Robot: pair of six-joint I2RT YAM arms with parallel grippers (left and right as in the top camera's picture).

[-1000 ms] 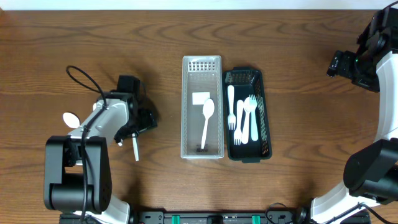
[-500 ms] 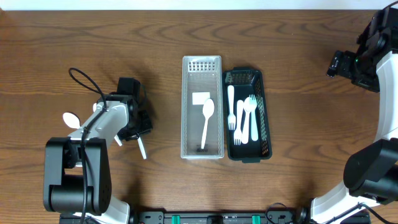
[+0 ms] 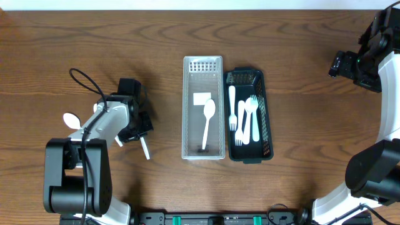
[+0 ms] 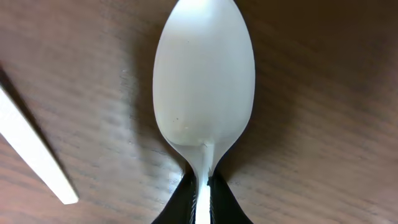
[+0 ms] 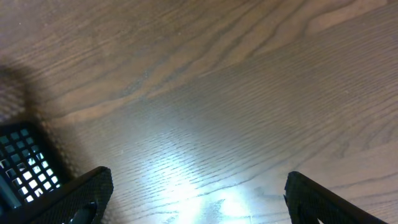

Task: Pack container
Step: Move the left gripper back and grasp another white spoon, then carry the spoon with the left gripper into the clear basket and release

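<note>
L gripper (image 4: 200,202) pinches white plastic spoon (image 4: 204,81), R gripper (image 5: 199,196) spread. You've a 2nd spoon (image 3: 208,119) in clear plastic tray (image 3: 216,134); this one's left.

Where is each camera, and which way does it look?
Overhead: above the table, looking straight down on clear plastic tray, black mesh basket, left arm, right arm.
Left wrist: on the left arm, facing the table; left gripper shut on a white plastic spoon.
Right wrist: on the right arm, facing bare wood; open right gripper shows.
Shared: overhead and right wrist both see the basket.
</note>
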